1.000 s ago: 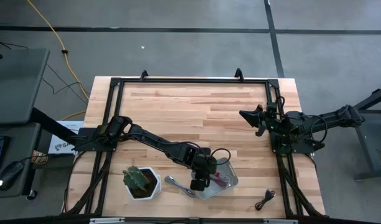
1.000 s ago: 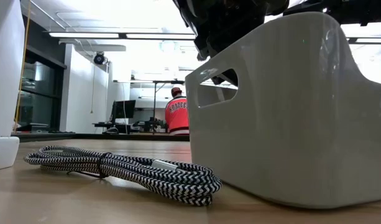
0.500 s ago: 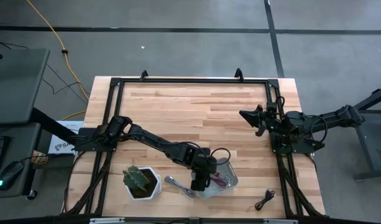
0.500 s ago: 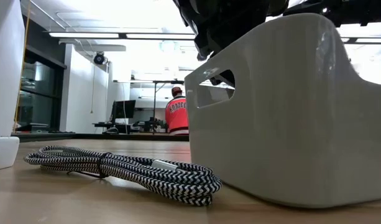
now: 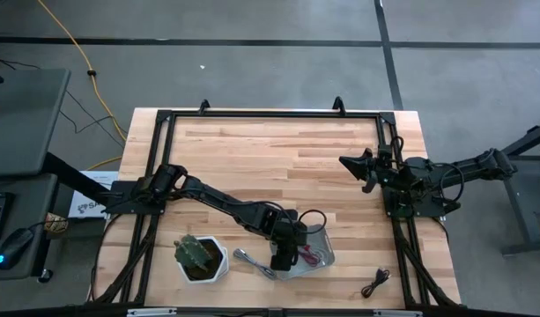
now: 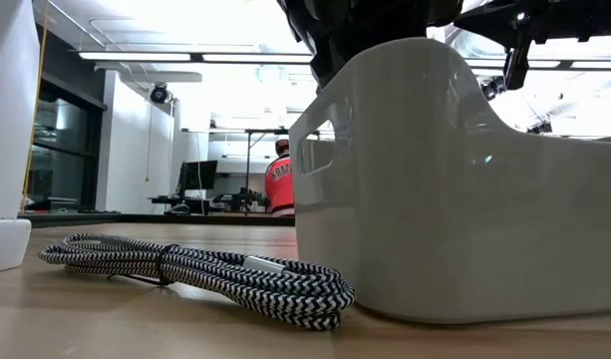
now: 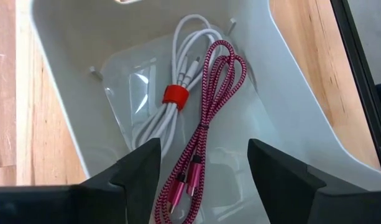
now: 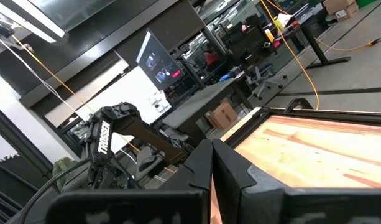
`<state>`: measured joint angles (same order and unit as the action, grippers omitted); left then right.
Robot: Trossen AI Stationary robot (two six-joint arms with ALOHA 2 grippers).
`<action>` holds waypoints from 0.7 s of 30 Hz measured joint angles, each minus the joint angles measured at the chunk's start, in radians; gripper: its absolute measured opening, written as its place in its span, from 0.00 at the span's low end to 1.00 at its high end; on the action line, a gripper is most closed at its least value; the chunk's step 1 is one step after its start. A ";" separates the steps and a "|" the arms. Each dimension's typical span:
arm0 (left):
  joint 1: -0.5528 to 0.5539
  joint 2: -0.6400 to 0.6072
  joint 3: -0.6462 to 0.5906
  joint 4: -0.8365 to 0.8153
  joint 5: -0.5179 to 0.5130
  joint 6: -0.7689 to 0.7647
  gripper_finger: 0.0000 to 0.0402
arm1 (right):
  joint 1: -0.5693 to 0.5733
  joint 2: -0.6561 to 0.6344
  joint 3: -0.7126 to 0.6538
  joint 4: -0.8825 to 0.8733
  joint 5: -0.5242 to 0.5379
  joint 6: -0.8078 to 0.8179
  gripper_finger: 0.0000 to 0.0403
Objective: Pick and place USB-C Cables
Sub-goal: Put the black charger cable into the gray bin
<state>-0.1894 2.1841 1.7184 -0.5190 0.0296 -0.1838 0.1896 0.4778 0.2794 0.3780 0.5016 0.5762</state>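
Left gripper [image 7: 199, 165] over white bin [image 7: 289, 81], jaws wide and empty.
Maroon cable [image 7: 206, 124] and whitish red-tied cable [image 7: 178, 81] lie in bin just beyond jaws; silver-grey cable [image 6: 200, 269] beside bin; right gripper [image 8: 210, 168] pinched closed, well apart.

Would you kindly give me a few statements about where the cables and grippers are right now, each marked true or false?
1. The maroon cable lies inside the white bin. True.
2. The white cable with the red tie is on the table outside the bin. False: it lies in the bin beside the maroon cable.
3. The left gripper is open above the bin. True.
4. The black cable is already in the bin. False: it lies on the table near the front right corner.
5. The striped grey cable lies on the table beside the bin. True.
6. The right gripper holds a cable. False: it is shut and empty, at the table's right side.
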 joint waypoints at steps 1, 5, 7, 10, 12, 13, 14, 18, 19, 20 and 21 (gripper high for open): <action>0.000 0.000 0.000 0.000 0.000 0.000 0.56 | 0.000 0.000 0.000 0.000 0.000 0.000 0.00; 0.000 0.000 0.000 0.000 0.000 0.000 0.56 | 0.000 0.000 0.000 0.000 0.000 0.000 0.00; 0.000 0.000 0.000 -0.001 0.000 0.001 0.56 | 0.000 0.000 0.000 0.000 0.000 0.000 0.00; 0.003 -0.002 0.000 -0.002 0.000 0.000 0.56 | 0.000 0.000 0.000 0.000 0.000 0.000 0.00; 0.008 -0.008 0.000 -0.008 0.004 0.000 0.56 | 0.000 0.000 0.000 0.000 0.000 0.000 0.00; 0.012 -0.015 0.000 -0.013 0.004 0.000 0.56 | 0.000 0.000 0.000 0.000 0.000 0.000 0.00; 0.015 -0.022 0.000 -0.009 0.006 -0.002 0.56 | 0.000 0.000 0.000 0.000 0.000 0.000 0.00; 0.038 -0.066 0.001 -0.017 0.016 -0.023 0.56 | 0.000 0.000 0.000 0.000 0.000 0.000 0.00; 0.046 -0.085 0.001 -0.015 0.019 -0.027 0.56 | 0.000 0.000 0.000 0.000 0.000 0.000 0.00; 0.055 -0.111 0.001 -0.017 0.020 -0.031 0.56 | 0.000 0.000 0.000 0.000 0.000 0.000 0.00; 0.064 -0.140 0.001 -0.015 0.020 -0.032 0.56 | 0.000 0.000 0.000 0.000 0.000 0.000 0.00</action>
<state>-0.1256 2.0442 1.7191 -0.5336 0.0491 -0.2155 0.1898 0.4774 0.2794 0.3779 0.5014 0.5762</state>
